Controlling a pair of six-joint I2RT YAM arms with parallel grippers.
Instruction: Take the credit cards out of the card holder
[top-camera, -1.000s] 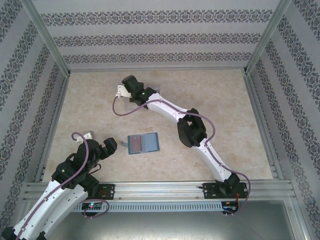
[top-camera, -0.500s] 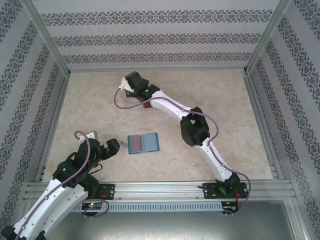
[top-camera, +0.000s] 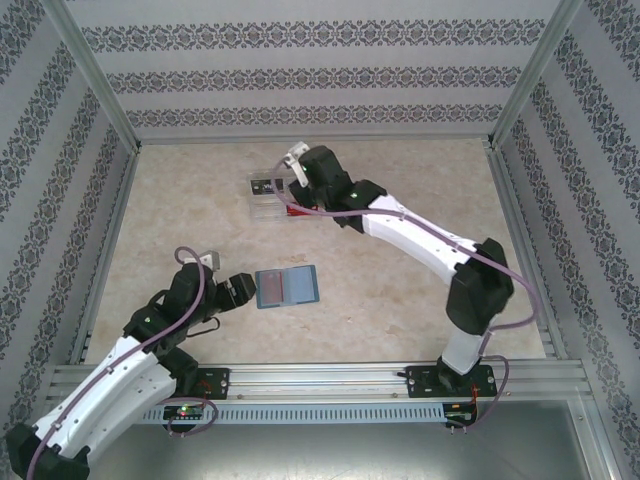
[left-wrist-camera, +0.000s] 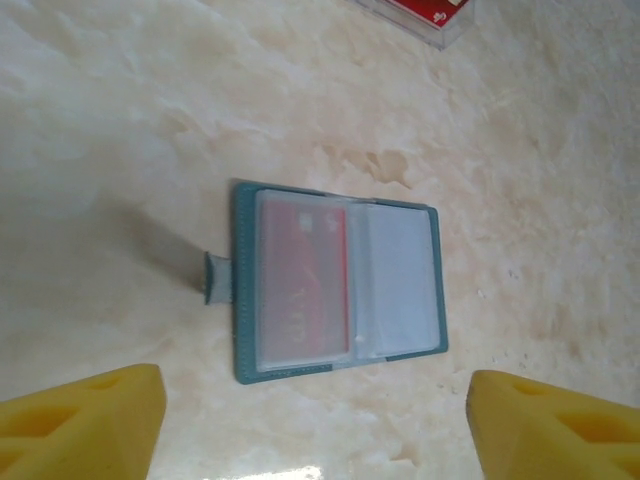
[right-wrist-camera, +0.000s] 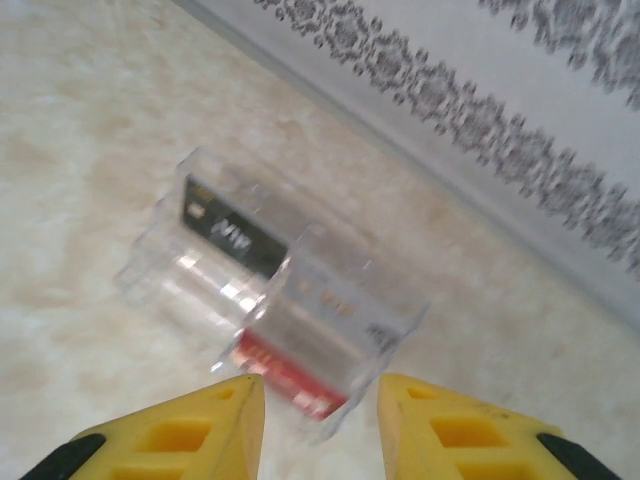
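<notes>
No brand or wording except "VIP" can be read anywhere you look. In the left wrist view the red card (left-wrist-camera: 303, 285) in the card holder (left-wrist-camera: 340, 283) carries pale script and small marks, too faint to make out. In the right wrist view the black card (right-wrist-camera: 225, 235) shows a white "VIP" and the silver card (right-wrist-camera: 335, 300) shows small pale marks, and both are blurred. The card holder (top-camera: 287, 287) lies open and flat on the marbled table (top-camera: 180, 200), near its middle and towards the near side. It has a teal-blue cover with a stitched border, clear sleeves over both panels and a short tab (left-wrist-camera: 215, 277) projecting from one edge. One sleeve holds the red card; the other shows a pale, blank-looking panel. Your left gripper (top-camera: 243, 290) sits just beside the holder's tab edge, its fingers spread wide and grasping nothing. Your right gripper (right-wrist-camera: 320, 420) is over the far side of the table at the clear tray (top-camera: 268, 195), well apart from the holder. Its fingers stand moderately apart with nothing clasped between them. The tray (right-wrist-camera: 270, 290) holds the black and silver cards upright in its slots, with a red card (right-wrist-camera: 285, 375) low at its near end.
</notes>
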